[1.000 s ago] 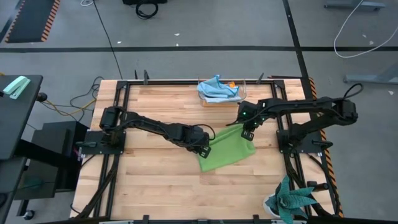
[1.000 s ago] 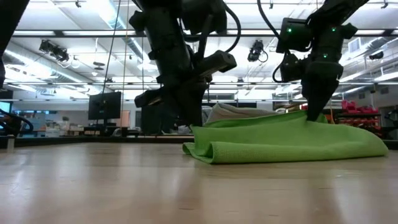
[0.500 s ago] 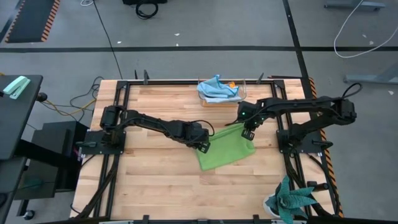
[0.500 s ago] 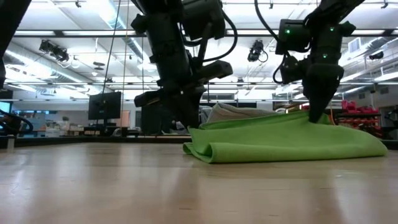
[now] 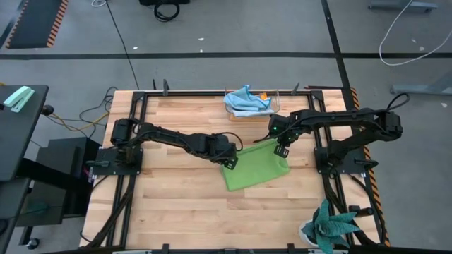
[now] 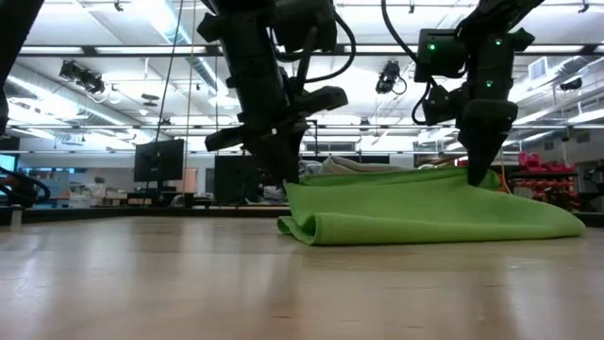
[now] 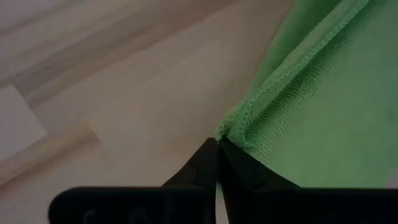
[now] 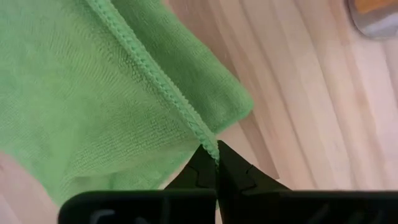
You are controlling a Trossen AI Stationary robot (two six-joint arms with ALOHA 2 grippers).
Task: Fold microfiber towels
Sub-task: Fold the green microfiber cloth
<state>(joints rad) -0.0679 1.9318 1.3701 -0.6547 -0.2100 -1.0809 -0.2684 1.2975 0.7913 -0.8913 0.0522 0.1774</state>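
Note:
A lime green towel (image 5: 256, 169) lies folded in two on the wooden table, its fold (image 6: 311, 229) toward the near left. My left gripper (image 5: 230, 162) stands at the upper layer's left corner and my right gripper (image 5: 282, 149) at its right corner. Both point down and both are shut on the cloth. In the low view the upper layer (image 6: 377, 179) runs nearly level between them. A light blue towel (image 5: 247, 100) lies heaped in a clear box at the far edge. My left gripper pinches the upper layer's hemmed corner (image 7: 231, 127) at the very ends of its two fingers, slanting down from the table's left. The corner is raised a little; the rest of the towel lies on the table. My right gripper pinches the hemmed edge (image 8: 208, 142) of the upper layer beside its corner between its two fingertips, from above and pointing down. That edge is held slightly above the lower layer (image 8: 230, 99), which rests on the table.
The clear box (image 5: 272, 106) stands close behind the towel at the far edge. A teal spiky plant (image 5: 330, 226) sits at the near right corner. Bare wood (image 5: 176, 204) spreads to the near left of the towel.
My left gripper has gone a little toward the far edge with its corner. The upper layer, sagging before, now runs flatter and straighter between the two grippers. The lower layer and the fold have stayed on the table.

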